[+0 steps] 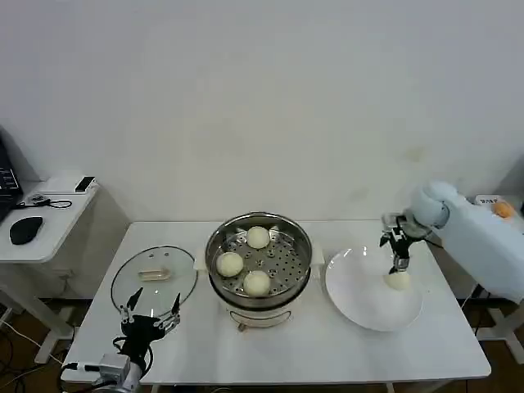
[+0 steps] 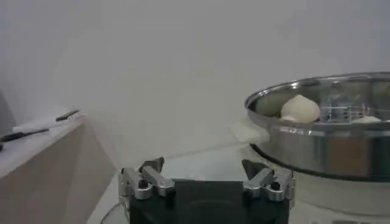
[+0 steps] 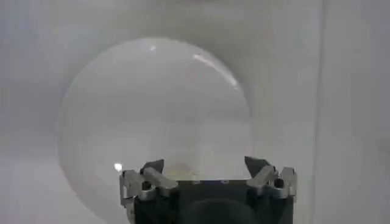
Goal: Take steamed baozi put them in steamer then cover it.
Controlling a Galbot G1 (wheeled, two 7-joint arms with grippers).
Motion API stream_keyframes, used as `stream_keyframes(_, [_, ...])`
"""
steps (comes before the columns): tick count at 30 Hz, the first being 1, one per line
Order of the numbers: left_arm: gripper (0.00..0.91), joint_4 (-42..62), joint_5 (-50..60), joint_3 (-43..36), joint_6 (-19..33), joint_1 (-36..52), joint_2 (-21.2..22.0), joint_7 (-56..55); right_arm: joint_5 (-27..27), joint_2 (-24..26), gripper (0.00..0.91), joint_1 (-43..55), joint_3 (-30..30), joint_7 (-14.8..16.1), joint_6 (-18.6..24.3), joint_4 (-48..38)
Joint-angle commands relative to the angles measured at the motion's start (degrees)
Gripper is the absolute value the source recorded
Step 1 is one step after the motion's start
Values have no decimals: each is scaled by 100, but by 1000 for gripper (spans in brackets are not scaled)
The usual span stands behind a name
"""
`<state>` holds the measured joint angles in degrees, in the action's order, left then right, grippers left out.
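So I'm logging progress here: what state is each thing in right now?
steamer: uncovered, three baozi on its tray
last baozi: on the white plate, under the right end effector
glass lid: flat on the table, beside the steamer
right end effector: open, over the last baozi
left end effector: open, near the glass lid

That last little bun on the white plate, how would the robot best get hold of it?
Judging by its shape, from straight above: the last baozi is a smooth round dome sitting on the flat plate, so fingers should close on its widest middle, one each side. The right gripper hangs just over it, open, already lined up. The plate's low rim won't block that approach.
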<state>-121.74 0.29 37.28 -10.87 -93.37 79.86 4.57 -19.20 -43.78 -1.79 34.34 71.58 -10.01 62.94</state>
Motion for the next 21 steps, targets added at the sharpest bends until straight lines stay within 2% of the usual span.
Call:
stream_keyframes(1, [907,113,4,-16,3,43,-12,2,-486,-119,907,-245,-80,-57,81,-341])
stream_keyframes(21, [907,225,-4,-8,7,74,-46,6,-937,-295,907,-355,-205,-213,214,-792])
